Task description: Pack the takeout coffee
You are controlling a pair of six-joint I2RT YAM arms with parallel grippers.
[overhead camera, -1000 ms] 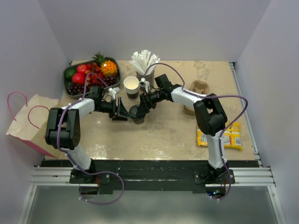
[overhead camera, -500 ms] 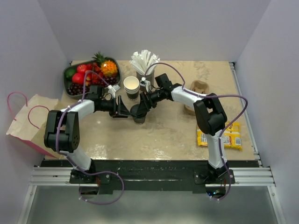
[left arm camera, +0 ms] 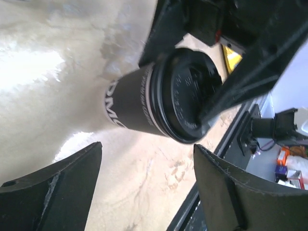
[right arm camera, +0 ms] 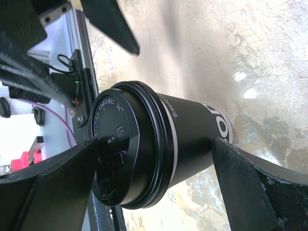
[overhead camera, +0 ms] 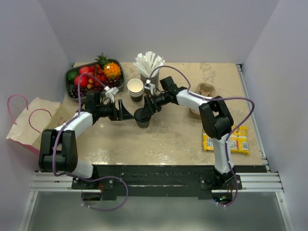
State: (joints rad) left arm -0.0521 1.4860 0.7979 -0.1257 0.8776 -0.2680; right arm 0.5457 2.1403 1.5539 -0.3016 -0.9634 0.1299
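Backed the left fingers (left arm camera: pixel 57 192) off the cup (right arm camera: pixel 159 144), released and empty, leaving it upright on the desk (overhead camera: pixel 183 139) between the spread right fingers (right arm camera: pixel 250 192), needing a fresh grasp before bagging.

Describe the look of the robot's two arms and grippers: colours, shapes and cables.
Both the left arm and right arm have white tubular links joined by bulky black joints, each trailed by a looping purple cable. The left gripper and right gripper end in flat, tapering matte-black fingers.
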